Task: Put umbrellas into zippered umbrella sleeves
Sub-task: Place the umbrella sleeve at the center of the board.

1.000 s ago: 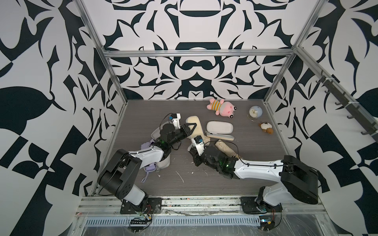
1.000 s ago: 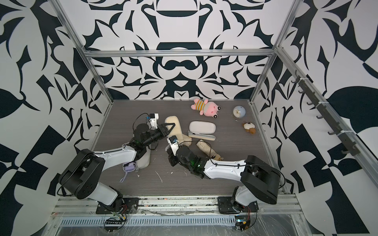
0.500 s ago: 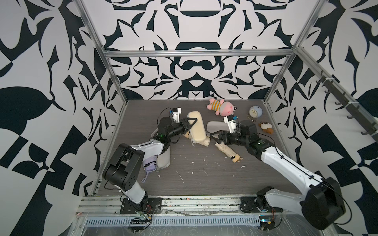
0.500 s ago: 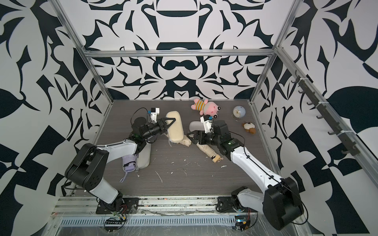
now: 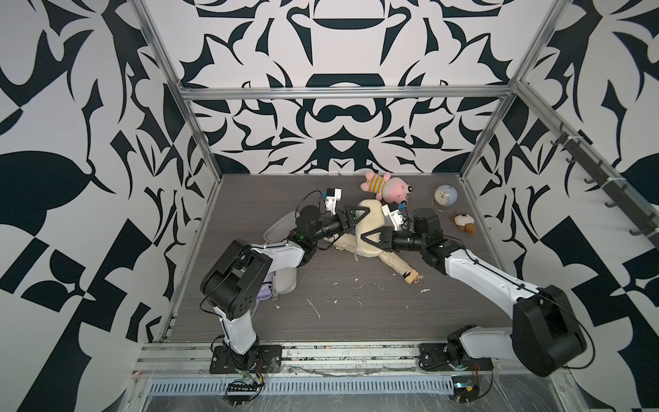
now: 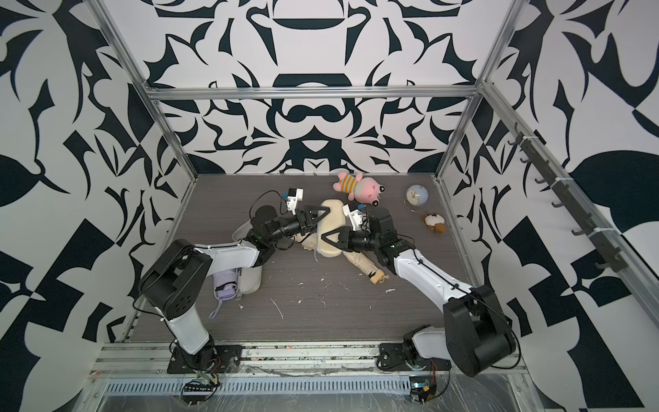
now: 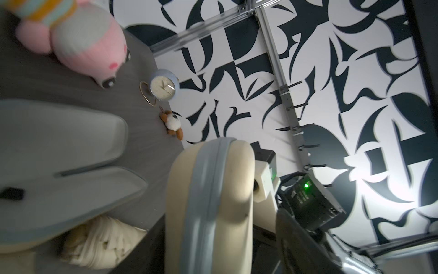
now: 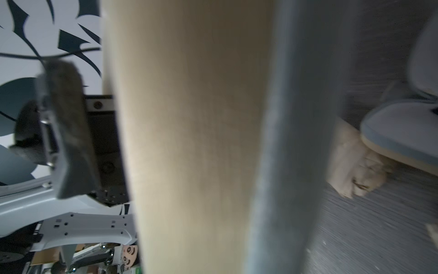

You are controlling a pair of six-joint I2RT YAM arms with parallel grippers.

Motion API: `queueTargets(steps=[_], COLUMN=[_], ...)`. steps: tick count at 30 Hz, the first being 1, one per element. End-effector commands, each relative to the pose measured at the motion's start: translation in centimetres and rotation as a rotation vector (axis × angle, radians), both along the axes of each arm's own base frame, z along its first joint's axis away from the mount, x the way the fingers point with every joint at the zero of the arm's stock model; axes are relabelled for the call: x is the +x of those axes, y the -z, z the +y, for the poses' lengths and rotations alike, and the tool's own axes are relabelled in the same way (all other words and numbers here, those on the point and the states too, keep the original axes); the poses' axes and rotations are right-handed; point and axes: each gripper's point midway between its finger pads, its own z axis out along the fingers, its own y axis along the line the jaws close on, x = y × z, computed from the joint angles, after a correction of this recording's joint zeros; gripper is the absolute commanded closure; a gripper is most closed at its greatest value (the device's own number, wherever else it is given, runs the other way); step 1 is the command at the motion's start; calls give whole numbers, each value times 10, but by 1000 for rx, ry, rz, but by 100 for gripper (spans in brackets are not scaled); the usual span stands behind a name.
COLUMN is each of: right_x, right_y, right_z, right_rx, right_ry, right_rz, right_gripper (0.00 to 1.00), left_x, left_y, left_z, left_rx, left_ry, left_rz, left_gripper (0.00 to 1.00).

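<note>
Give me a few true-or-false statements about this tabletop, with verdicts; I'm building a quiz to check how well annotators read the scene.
1. The pink plush toy lies near the back wall. True.
2. The lavender umbrella lies beside the clock. False: it lies at the near left, under the left arm, far from the clock.
3. The left hand and the right hand are at the same beige sleeve. True.
4. Every umbrella is already inside a sleeve. False: a beige umbrella lies bare beside the right arm.

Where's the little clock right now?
In both top views the clock sits near the far right corner of the table, between the pink plush toy and the small brown-and-white plush.
</note>
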Motion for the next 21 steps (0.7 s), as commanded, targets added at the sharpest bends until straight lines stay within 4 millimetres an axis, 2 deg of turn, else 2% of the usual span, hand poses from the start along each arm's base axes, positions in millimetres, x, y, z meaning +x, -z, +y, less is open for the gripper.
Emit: queueTargets(steps=[1,3,5,7,9,11,15,16,21], right_x=[13,16,17,13,11,12,20,21,27], right_y=[-14,2,19,46,71,86,114,121,142], right_z=[-52,-94,-135,-176,-204,-216,-221,-224,-229], right_rx=[-61,-131,-224,-401,-536,-601,-645,-666,-688], right_ry=[139,227,302,360,396,409,368,358,309], right_rz=[-39,55,152,242,308,346,428,441,507], right_gripper=[91,93,91,91,91,92,92,92,84], left_x=[16,19,16,13,14,15,17,14,10], left_y=[-15,-2,13,16,17,18,21,9,7], left_z=[41,65,87,109,129,148,184,193,217], left_rx=[118,279,472,605,672,708,733,708,659], left_ry=[-157,-235,-287,-340,-388,-425,-460,-479,-513], left_rz=[-83,-79,-103,-125,-129,-101,-15,-22,26], left_gripper=[16,16,11,9,8,8,8,9,10])
